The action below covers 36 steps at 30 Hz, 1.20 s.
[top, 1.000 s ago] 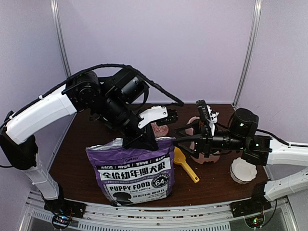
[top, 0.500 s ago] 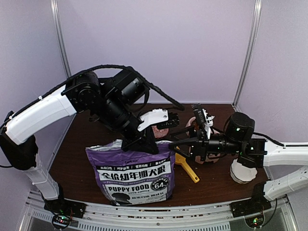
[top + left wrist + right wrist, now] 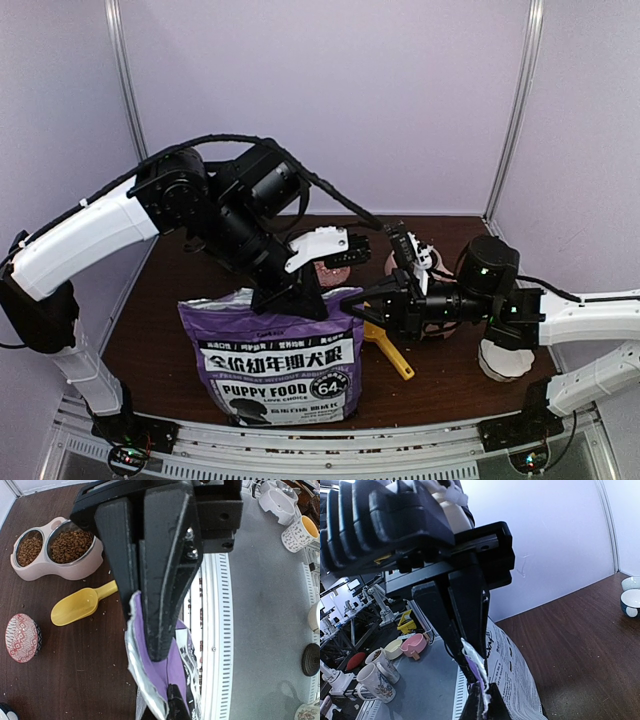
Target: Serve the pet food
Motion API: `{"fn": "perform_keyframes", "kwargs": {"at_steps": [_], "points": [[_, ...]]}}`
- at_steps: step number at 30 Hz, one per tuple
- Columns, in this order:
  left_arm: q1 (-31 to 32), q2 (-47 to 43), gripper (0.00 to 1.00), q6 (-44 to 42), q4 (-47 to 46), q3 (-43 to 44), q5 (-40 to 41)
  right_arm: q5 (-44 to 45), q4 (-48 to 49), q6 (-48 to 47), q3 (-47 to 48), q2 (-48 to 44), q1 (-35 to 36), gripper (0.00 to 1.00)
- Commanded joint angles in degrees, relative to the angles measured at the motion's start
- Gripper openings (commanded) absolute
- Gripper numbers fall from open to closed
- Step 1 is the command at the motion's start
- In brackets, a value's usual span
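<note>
Purple foil puppy-food bag (image 3: 280, 360) stands up front, left gripper (image 3: 293, 297) pinching its top edge, right gripper (image 3: 365, 306) clamped on the top-right corner. Brown kibble (image 3: 67, 539) fills the pink double feeder (image 3: 50, 569) bowls.

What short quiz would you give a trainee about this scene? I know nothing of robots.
1. True or false: both sides of the pink feeder hold pet food.
2. What does the left gripper clamp? A) a cloth B) the purple bag C) a plate
3. Fill in: the yellow scoop lies on the ___.
Key: 1 true; 2 B; 3 table.
</note>
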<state>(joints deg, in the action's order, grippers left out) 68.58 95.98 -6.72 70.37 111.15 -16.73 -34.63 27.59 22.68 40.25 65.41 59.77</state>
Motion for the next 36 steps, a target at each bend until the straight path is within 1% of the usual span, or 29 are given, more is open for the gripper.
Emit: {"fn": "perform_keyframes", "kwargs": {"at_steps": [1, 4, 5, 11, 12, 14, 17, 20, 23, 33, 35, 36], "points": [[0.42, -2.64, 0.05, -0.04, -4.13, 2.53, -0.66, 1.56, -0.66, -0.79, 1.33, -1.24, 0.14, 0.00], [0.42, -2.55, 0.18, 0.30, -4.78, 2.39, -0.37, 1.67, -1.51, -1.22, 1.37, -1.75, 0.13, 0.00], [0.42, -2.55, 0.20, 0.39, -4.88, 2.39, -0.37, 1.74, -1.64, -1.30, 1.34, -1.77, 0.09, 0.00], [0.42, -2.16, 0.23, 0.87, -5.16, 2.47, -0.31, 1.94, -2.00, -1.57, 1.48, -2.03, 0.15, 0.00], [0.42, -2.04, 0.22, 0.91, -5.15, 2.49, -0.50, 1.92, -2.10, -1.58, 1.55, -2.05, 0.09, 0.00], [0.42, -1.79, 0.13, 1.01, -5.16, 2.40, -0.94, 1.94, -2.02, -1.48, 1.58, -2.11, 0.13, 0.00], [0.42, -1.59, 0.00, 1.01, -5.21, 2.27, -1.19, 1.94, -1.55, -1.32, 1.55, -2.14, 0.09, 0.04], [0.42, -1.63, 0.00, 1.01, -5.37, 2.40, -1.07, 1.88, -0.90, -1.25, 1.63, -2.17, 0.10, 0.12], [0.42, -1.59, 0.00, 1.01, -5.51, 2.40, -1.19, 1.73, -0.30, -1.14, 1.84, -1.96, 0.18, 0.16], [0.41, -1.57, 0.00, 1.17, -5.51, 2.40, -1.55, -0.36, 0.41, -0.62, 3.74, 0.32, 0.28, 0.21], [0.41, -1.54, 0.00, 1.18, -5.54, 2.39, -1.60, -0.59, 0.44, -0.63, 4.15, 0.80, 0.34, 0.21], [0.42, -1.66, 0.00, 1.19, -5.53, 2.40, -1.56, -0.77, 0.40, -0.62, 4.20, 1.04, 0.43, 0.19]]}}
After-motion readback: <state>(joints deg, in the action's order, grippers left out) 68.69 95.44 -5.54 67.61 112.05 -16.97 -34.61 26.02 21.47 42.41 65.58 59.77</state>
